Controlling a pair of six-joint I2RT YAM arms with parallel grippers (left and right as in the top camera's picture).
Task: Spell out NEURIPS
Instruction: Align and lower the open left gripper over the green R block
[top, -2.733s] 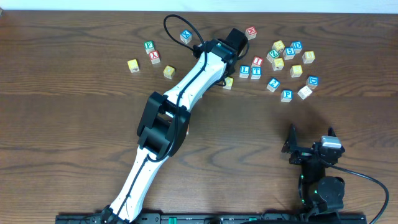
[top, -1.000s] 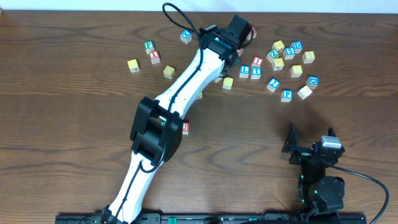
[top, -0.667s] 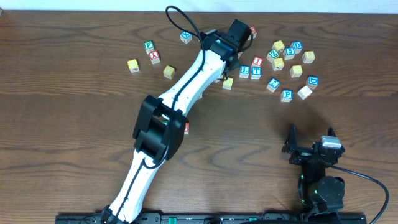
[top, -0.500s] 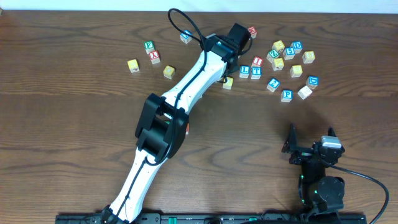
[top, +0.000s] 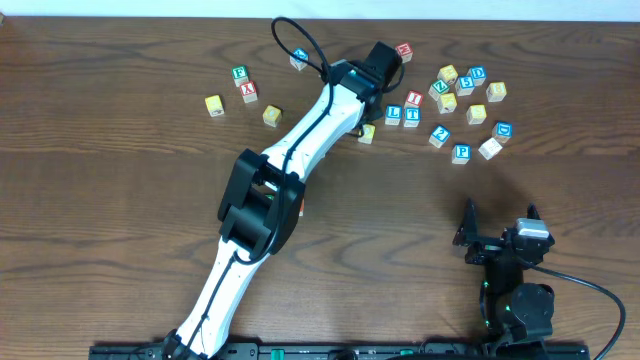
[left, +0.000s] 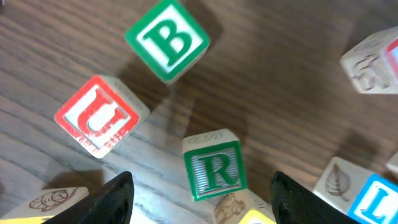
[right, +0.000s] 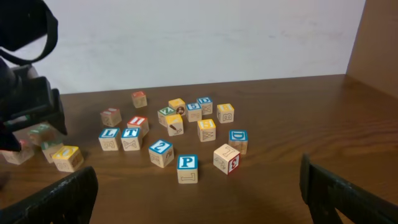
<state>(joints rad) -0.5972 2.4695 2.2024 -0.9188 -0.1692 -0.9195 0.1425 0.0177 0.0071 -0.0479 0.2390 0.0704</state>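
Observation:
My left gripper (top: 376, 76) hangs open over cubes at the back middle of the table. In the left wrist view its fingers (left: 200, 186) straddle a green R cube (left: 213, 167), without touching it. A red U cube (left: 99, 116) lies to the left and a green B cube (left: 166, 40) beyond. A blue L cube (top: 461, 153) (right: 187, 167) and a red cube (top: 414, 99) (right: 137, 122) lie to the right. My right gripper (top: 500, 218) (right: 199, 199) is open and empty at the front right.
Blue L (top: 393, 114) and T (top: 412, 116) cubes sit right of the left gripper. A cluster of several cubes (top: 470, 90) lies at back right. A green cube (top: 239, 74), a red X cube (top: 248, 92) and yellow cubes (top: 213, 104) lie at back left. A red cube (top: 300, 207) peeks out under the left arm.
My left gripper has shifted slightly back and to the right over the cubes. The right arm has not moved.

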